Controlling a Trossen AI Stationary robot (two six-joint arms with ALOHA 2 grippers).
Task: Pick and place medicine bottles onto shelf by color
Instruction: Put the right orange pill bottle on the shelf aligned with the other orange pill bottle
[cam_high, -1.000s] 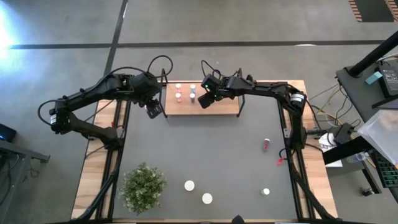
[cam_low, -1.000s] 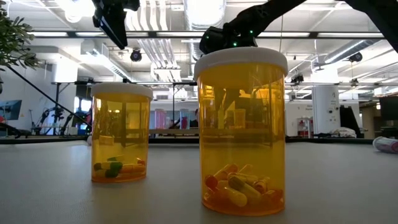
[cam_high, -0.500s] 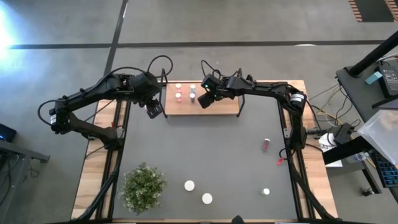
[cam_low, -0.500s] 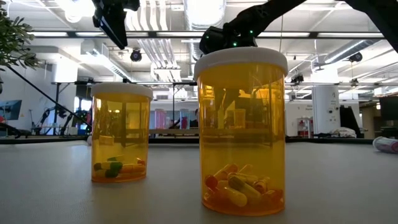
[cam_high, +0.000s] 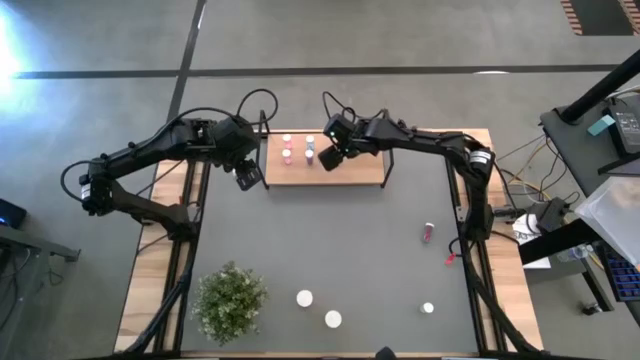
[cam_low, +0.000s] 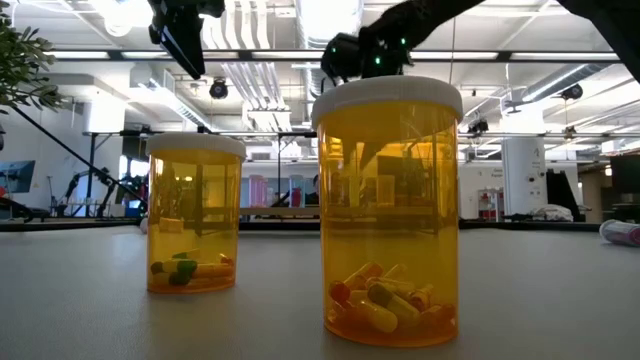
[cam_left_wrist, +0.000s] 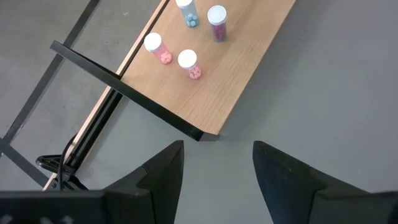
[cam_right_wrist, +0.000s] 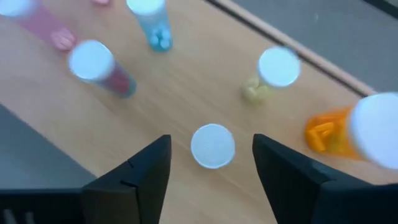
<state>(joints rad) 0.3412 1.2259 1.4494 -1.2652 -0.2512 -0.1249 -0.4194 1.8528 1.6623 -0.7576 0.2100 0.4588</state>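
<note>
Grey table mat (cam_high: 330, 240), capsule-filled orange bottles (cam_low: 387, 210), both arms' jaws apart

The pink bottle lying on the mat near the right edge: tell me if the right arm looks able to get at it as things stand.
Probably yes. The pink bottle lies alone on bare mat on the right arm's side, nothing beside it. The right gripper hangs open over the shelf, so it must swing back first.
</note>
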